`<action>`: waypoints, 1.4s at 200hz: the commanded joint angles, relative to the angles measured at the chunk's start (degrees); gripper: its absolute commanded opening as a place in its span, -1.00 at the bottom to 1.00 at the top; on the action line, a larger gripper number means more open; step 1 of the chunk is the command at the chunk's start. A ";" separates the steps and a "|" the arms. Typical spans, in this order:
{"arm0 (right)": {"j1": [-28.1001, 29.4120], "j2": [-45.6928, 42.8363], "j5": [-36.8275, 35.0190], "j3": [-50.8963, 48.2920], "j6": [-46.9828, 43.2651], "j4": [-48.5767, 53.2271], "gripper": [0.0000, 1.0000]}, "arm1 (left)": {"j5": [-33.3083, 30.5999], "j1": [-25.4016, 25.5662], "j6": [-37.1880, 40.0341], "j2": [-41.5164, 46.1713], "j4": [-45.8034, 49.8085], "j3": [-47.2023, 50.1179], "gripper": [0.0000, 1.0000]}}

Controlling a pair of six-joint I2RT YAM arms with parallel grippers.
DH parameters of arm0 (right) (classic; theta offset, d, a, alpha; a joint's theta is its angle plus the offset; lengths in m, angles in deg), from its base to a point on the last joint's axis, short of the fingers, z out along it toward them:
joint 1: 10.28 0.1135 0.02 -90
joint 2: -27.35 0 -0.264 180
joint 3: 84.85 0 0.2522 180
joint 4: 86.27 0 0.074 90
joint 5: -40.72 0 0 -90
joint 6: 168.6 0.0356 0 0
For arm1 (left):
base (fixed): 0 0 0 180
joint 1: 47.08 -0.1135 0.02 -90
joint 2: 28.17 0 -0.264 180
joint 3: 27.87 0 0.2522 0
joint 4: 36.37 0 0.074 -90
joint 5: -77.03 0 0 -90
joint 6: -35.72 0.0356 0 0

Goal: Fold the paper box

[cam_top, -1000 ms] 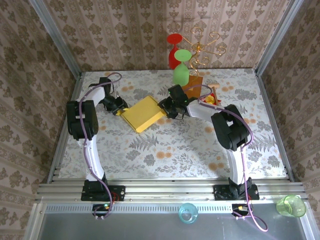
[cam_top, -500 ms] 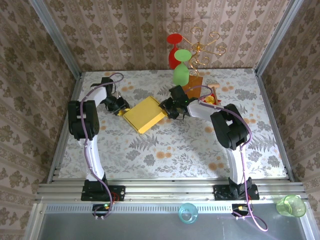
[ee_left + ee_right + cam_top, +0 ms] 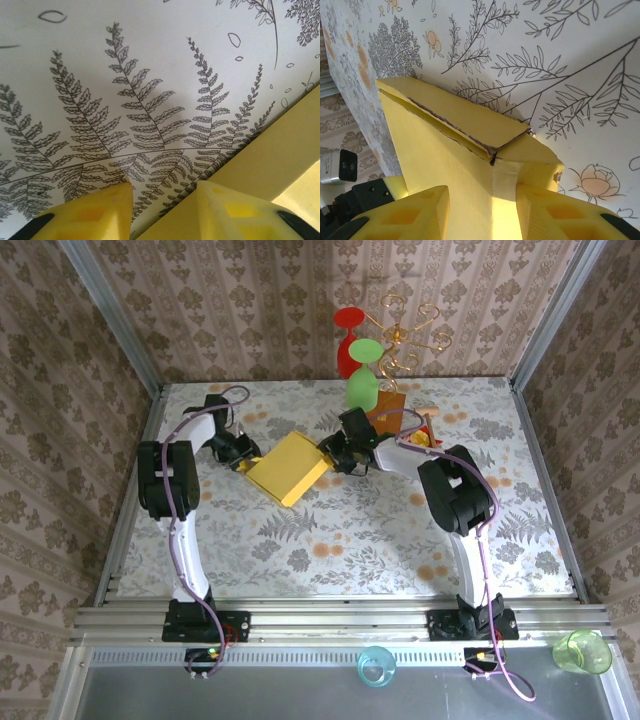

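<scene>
The table (image 3: 330,540) spreads under the box (image 3: 288,468), which is mustard-yellow and turned cornerwise; the right gripper (image 3: 329,453) sits at the box's right corner, clamped on its end wall. The left gripper (image 3: 242,463) sits at the box's left corner, fingers (image 3: 235,210) apart with the box's edge crossing the gap; whether they pinch it I cannot tell.

Cannot tell from above how the fingertips meet the paper box (image 3: 288,468): too small, and tucked under the wrists. Cannot follow the box past the right and bottom edges by the left gripper (image 3: 164,195), nor past the bottom edge between the fingers of the right gripper (image 3: 481,195). Cannot read the red-yellow packet (image 3: 428,437), half behind the right arm (image 3: 455,490).
</scene>
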 commanded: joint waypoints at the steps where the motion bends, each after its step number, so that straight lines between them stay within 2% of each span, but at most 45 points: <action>1: -0.19 2.29 1.38 0.94 -1.15 0.20 -0.19 | 1.28 0.98 1.32 2.21 1.27 1.52 -0.23; 175: -0.19 7.27 8.34 2.37 0.81 -5.34 -0.19 | 2.51 4.09 1.75 3.90 -1.41 4.85 -0.24; 224: 0.51 7.52 9.83 1.98 1.54 -6.48 -0.15 | 3.13 4.84 -0.48 5.02 -3.43 7.42 -0.24; 280: 1.30 5.84 11.54 -0.37 3.00 -7.65 -0.08 | 3.87 5.24 -7.42 7.84 -8.54 12.83 -0.23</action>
